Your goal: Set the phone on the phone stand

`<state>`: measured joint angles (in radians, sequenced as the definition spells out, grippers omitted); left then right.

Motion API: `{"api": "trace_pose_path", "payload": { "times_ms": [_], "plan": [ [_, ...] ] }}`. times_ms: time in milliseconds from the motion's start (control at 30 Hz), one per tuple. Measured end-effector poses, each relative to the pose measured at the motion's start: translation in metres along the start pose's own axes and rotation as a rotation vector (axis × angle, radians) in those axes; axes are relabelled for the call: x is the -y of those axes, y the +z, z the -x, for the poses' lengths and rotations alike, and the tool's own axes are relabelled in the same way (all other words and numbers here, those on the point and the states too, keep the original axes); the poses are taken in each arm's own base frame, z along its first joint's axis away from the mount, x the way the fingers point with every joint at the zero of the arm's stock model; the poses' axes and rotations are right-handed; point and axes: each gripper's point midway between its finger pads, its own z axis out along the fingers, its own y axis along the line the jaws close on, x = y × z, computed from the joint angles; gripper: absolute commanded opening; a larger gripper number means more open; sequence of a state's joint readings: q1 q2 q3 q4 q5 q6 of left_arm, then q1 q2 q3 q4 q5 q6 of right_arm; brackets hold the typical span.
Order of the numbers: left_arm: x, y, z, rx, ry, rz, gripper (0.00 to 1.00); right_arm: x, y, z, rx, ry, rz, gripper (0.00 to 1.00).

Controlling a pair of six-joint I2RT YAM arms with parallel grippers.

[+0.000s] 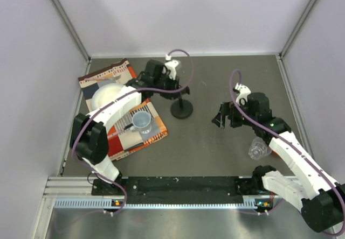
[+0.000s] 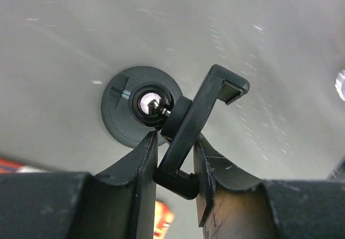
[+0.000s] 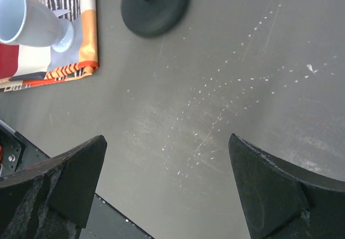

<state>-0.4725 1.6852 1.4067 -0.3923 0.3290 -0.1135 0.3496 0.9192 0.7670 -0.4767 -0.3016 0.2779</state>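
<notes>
Top view: phone stand (image 1: 181, 110) upright mid-table, beside the cloth (image 1: 141, 136). Left gripper (image 1: 175, 87) at its head, right gripper (image 1: 222, 116) apart. Phone not visible in any view.

Left wrist: jaws clenched on the stand's clamp bracket (image 2: 197, 123). Its long axis slants lower-left to upper-right, ridged end uppermost. Probably moving the stand by its bracket; next, the right gripper comes to the stand.

Right wrist: jaws spread, empty.

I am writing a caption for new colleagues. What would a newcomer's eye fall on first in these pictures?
First, the left gripper, its jaws shut on the bracket atop the phone stand in the middle. Next, the bright patterned cloth at the left, bearing a pale cup. The right gripper hangs open and empty, right of the stand.
</notes>
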Motion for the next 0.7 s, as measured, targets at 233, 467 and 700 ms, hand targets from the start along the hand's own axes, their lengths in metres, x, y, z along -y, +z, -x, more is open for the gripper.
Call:
{"api": "trace_pose_path", "payload": {
  "times_ms": [233, 467, 700],
  "plan": [
    [0.092, 0.001, -0.039, -0.047, 0.148, -0.214, 0.00, -0.016, 0.011, -0.008, 0.077, -0.068, 0.080, 0.59],
    [0.106, 0.005, -0.047, -0.021, 0.190, -0.218, 0.00, -0.038, 0.023, -0.013, 0.271, -0.170, 0.102, 0.42],
    [0.111, 0.008, -0.048, -0.016, 0.202, -0.206, 0.00, -0.039, 0.030, 0.009, 0.435, -0.182, 0.053, 0.43]
  ]
}}
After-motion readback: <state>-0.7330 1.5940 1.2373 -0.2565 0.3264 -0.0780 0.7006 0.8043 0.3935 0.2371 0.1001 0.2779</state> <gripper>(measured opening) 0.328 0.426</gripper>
